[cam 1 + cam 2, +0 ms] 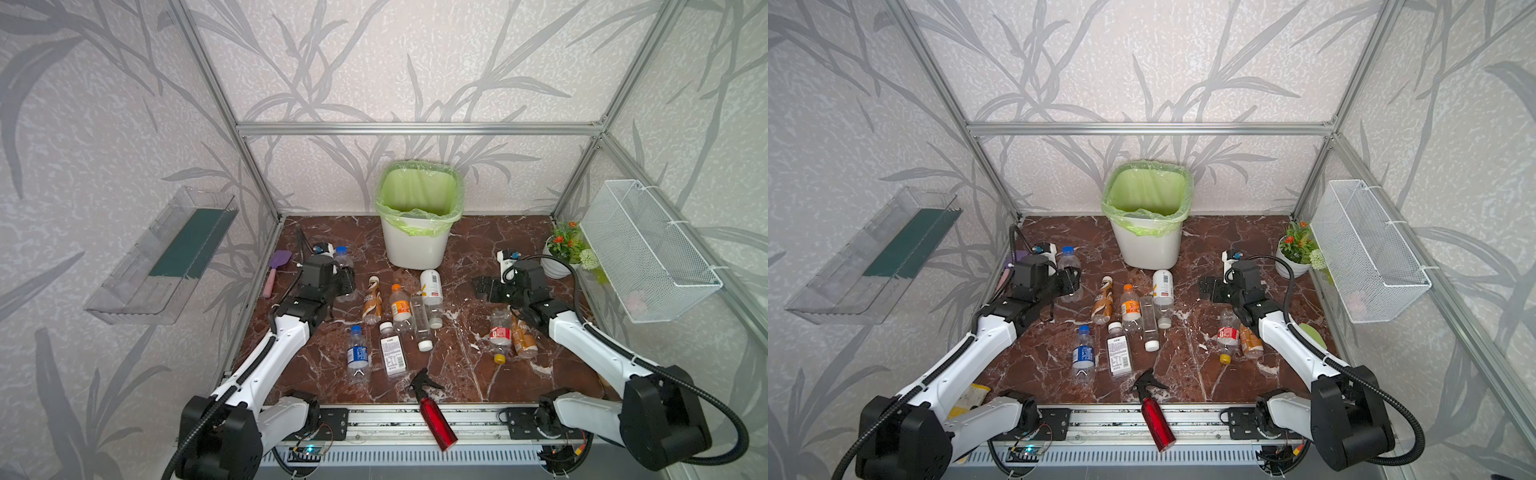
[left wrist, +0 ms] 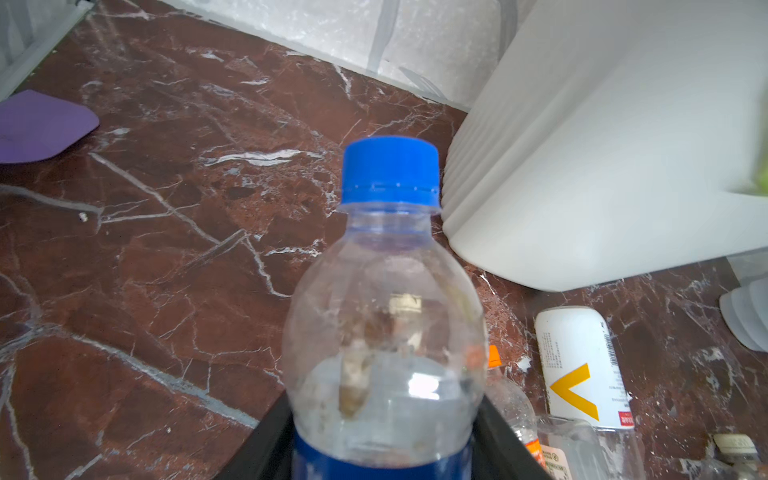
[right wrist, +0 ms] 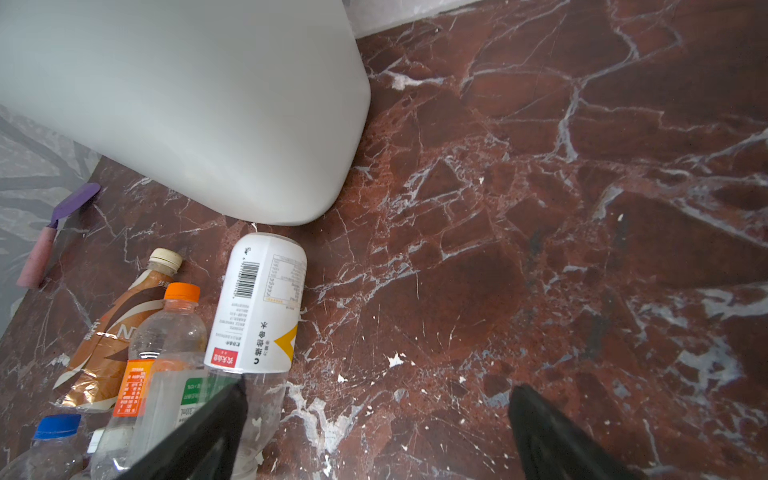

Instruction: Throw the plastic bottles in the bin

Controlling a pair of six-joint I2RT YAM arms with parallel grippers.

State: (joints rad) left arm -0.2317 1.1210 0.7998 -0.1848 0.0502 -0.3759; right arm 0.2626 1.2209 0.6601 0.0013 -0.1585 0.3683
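In both top views, found the bin [image 1: 415, 249] [image 1: 1146, 249] upright at the middle of the far edge of the surface [image 1: 461, 370]. Saw the left fingers [image 1: 347, 279] [image 1: 1070, 279] closed on the blue-capped bottle [image 1: 343, 259] [image 1: 1068, 259] toward the far left corner, its cap turned to the far edge. Could not tell whether lifted or resting. Saw the right fingers [image 1: 484, 286] [image 1: 1210, 286] spread wide and holding nothing, toward the right edge, well apart from the bin. Counted six lying bottles [image 1: 400, 307] in the middle of the surface and two more near the right edge. Noted a red spray bottle [image 1: 432, 411] across the near edge.

In the left wrist view, saw the blue-capped bottle [image 2: 384, 324] pressed on both sides by the fingers [image 2: 500, 436], with the white wall of the bin [image 2: 602, 145] near its cap.

In the right wrist view, saw the fingers [image 3: 199, 436] far apart with only bare surface between them. Found the white-labelled bottle [image 3: 257, 307] lying just beside the base of the bin [image 3: 187, 104].
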